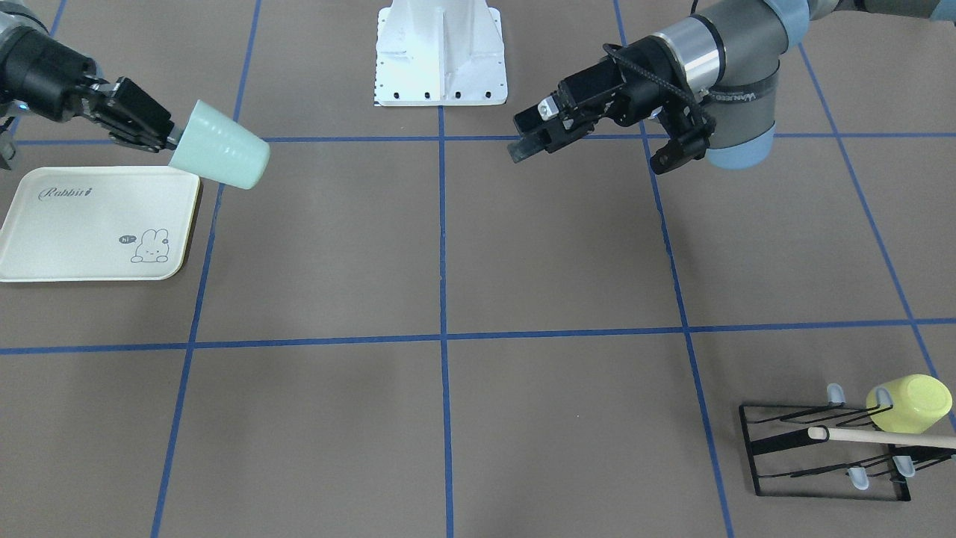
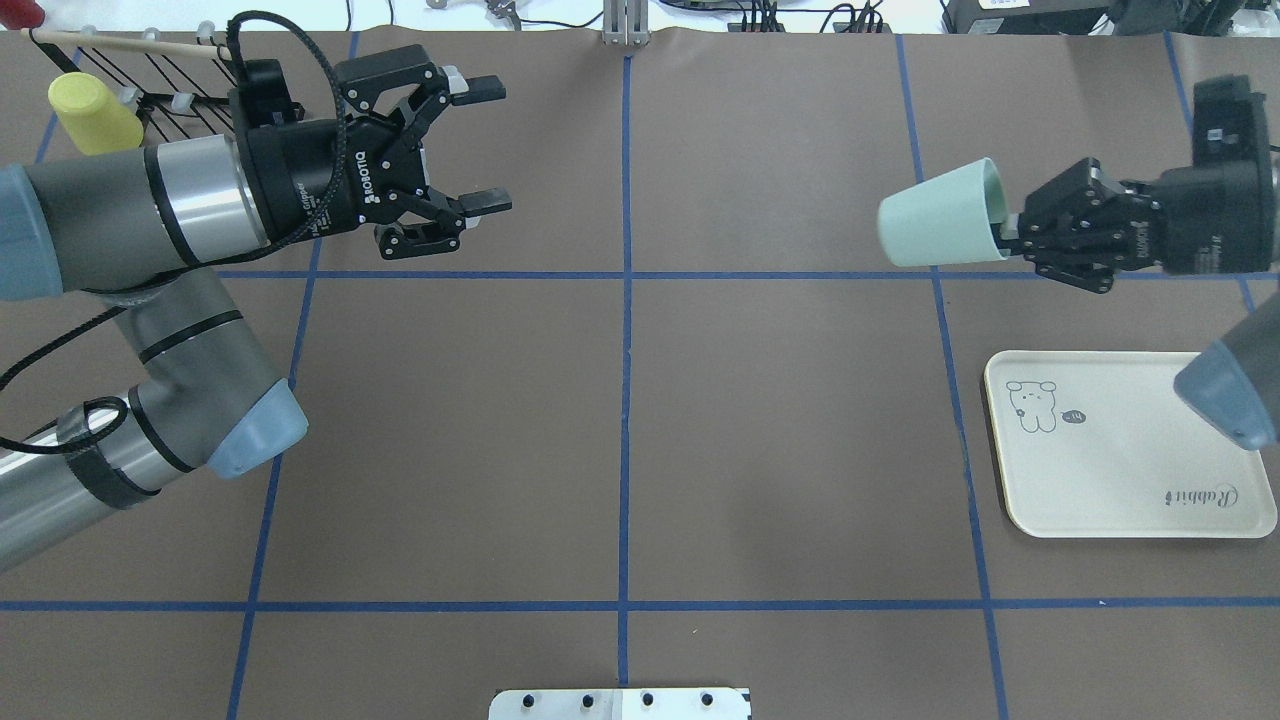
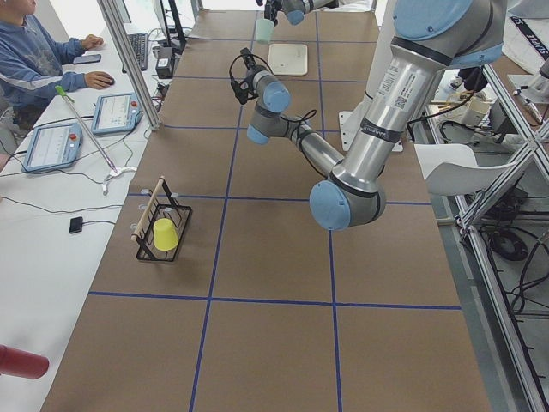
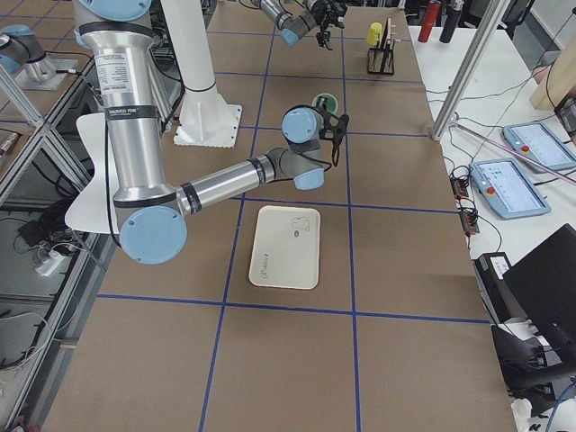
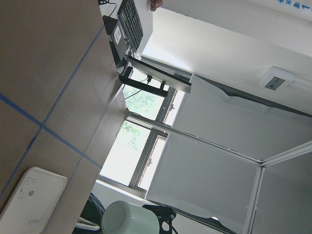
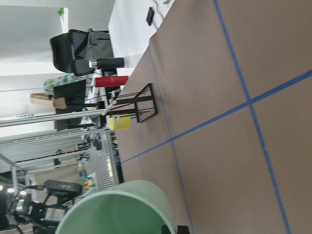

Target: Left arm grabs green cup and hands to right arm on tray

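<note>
My right gripper (image 2: 1010,238) is shut on the rim of the pale mint-green cup (image 2: 935,228), which it holds on its side in the air with the base toward the table's middle. In the front view the cup (image 1: 220,155) hangs by the corner of the cream tray (image 1: 89,224). The tray (image 2: 1120,450) lies flat and holds nothing, on the robot's side of the cup. My left gripper (image 2: 485,145) is open and empty, far off on the left half, pointing toward the cup. The left wrist view shows the cup (image 5: 129,219) and the tray (image 5: 31,202) in the distance.
A black wire rack (image 1: 821,448) with a wooden dowel carries a yellow-green cup (image 1: 907,403) at the far left corner, behind my left gripper. The yellow-green cup also shows overhead (image 2: 90,112). The white robot base plate (image 1: 441,52) sits at the near middle edge.
</note>
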Controlling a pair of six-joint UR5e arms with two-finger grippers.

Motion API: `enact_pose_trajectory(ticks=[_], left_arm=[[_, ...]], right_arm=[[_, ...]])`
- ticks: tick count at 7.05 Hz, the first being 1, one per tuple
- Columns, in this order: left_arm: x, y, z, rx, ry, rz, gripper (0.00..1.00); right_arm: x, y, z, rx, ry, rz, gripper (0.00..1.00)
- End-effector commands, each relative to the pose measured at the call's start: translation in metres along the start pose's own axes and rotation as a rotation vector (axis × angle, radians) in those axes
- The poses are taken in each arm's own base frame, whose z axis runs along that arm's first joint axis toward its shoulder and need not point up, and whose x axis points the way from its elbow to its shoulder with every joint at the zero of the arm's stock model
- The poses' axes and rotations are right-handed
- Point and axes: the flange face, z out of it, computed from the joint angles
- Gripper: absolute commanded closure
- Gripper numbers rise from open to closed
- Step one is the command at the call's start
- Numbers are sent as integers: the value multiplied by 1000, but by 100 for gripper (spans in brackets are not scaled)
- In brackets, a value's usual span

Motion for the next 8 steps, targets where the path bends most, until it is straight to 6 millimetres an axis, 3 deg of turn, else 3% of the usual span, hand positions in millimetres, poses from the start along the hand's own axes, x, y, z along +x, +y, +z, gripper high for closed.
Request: enact_pose_trajectory(ticks=[1, 2, 5, 7, 8], left_arm=[[-31, -23, -6, 105, -158, 163, 0], [-35, -25, 2, 132, -215, 177, 0], [-43, -35, 8, 174, -272, 165, 0], [-46, -44, 10, 202, -392, 279, 0], [-38, -62, 2, 225, -490, 344, 1]], right_arm=[[95, -10, -67, 63, 210, -58, 100], [130, -6, -90, 60, 289, -29, 100], [197, -8, -126, 104, 483, -49, 100], [222, -27, -132, 96, 646, -183, 100], [231, -40, -140, 82, 737, -237, 100]])
